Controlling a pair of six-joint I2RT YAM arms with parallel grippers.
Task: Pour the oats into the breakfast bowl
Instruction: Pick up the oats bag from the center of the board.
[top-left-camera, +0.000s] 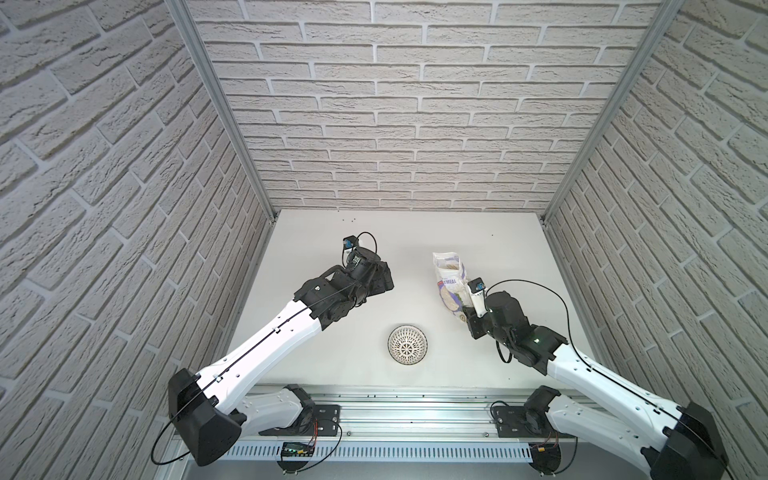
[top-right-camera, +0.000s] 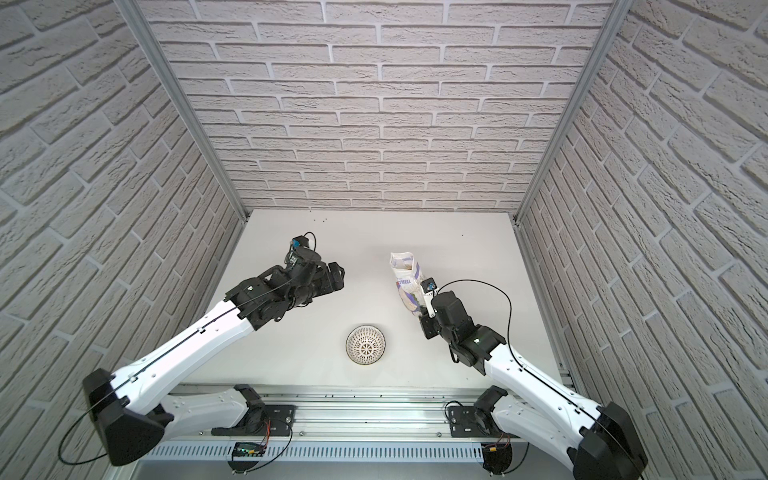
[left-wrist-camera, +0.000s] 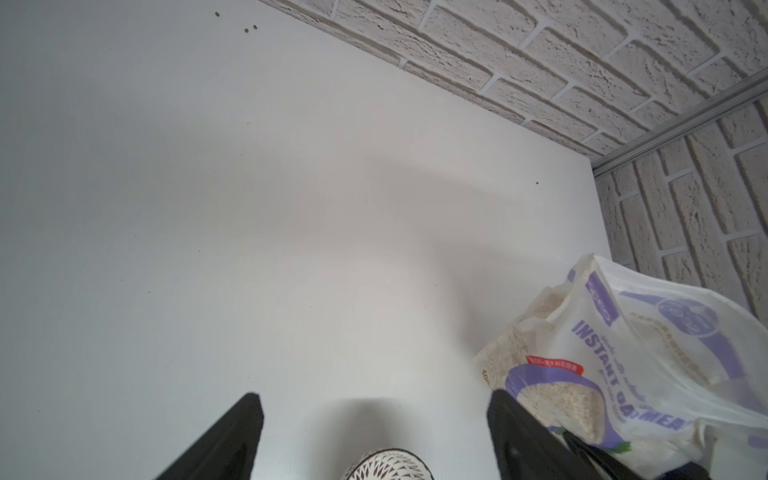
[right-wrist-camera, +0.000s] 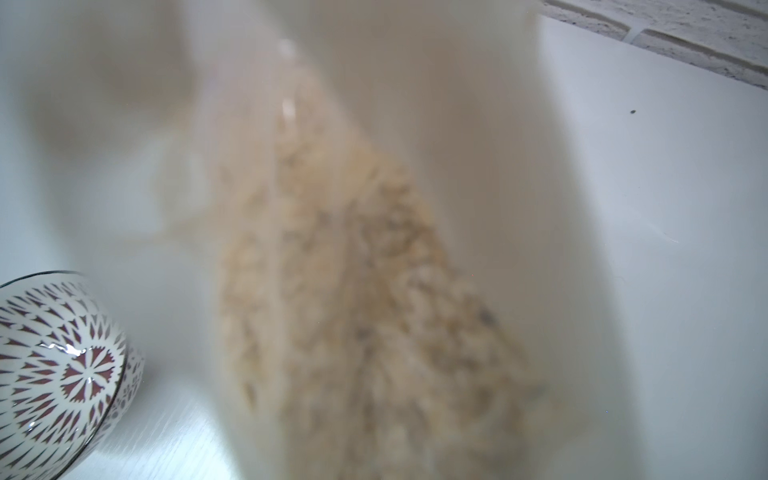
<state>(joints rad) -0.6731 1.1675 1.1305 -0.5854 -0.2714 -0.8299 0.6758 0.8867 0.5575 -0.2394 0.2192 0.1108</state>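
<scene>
Carry step, I'd say. The right gripper (top-left-camera: 468, 312) is clenched on the pouch (top-left-camera: 449, 279) low down, mouth up. The pouch is far and right of the bowl (top-left-camera: 407, 344), well apart, and the bowl looks empty. The left gripper (left-wrist-camera: 376, 398) is released, jaws wide on nothing, left of the pouch. Next call: get the mouth over the bowl, then tip gently. The right wrist view shows the oats (right-wrist-camera: 374, 299) close and blurred through the plastic. Only the left wrist view reads the pouch's print.
</scene>
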